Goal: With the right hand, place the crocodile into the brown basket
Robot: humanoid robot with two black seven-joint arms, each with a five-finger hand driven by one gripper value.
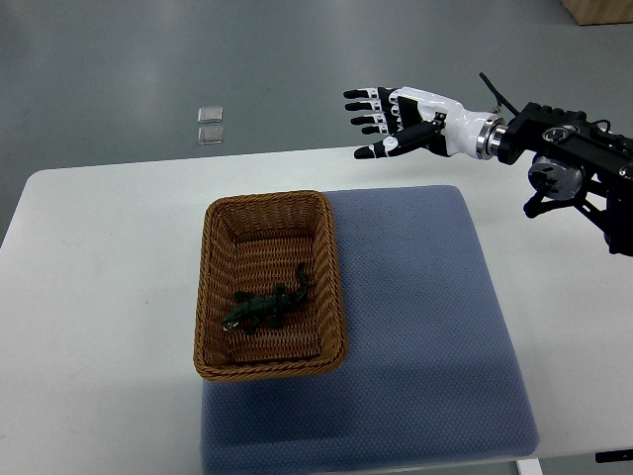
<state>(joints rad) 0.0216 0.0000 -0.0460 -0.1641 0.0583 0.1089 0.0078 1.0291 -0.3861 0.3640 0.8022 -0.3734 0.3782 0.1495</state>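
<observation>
Arm cut off at right edge; right hand [381, 124] released, fingers spread, above far table [99, 247] edge. Crocodile [267, 305] inside brown basket [267, 201], straddling blue mat [415, 297] left edge.

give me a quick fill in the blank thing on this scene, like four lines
1. The crocodile lies ____ the brown basket.
2. The right hand holds nothing and its fingers are ____.
3. The mat showing to the right of the basket is coloured ____.
4. The arm of that hand comes in from the picture's ____ edge.

Missing words: inside; open; blue; right.
</observation>
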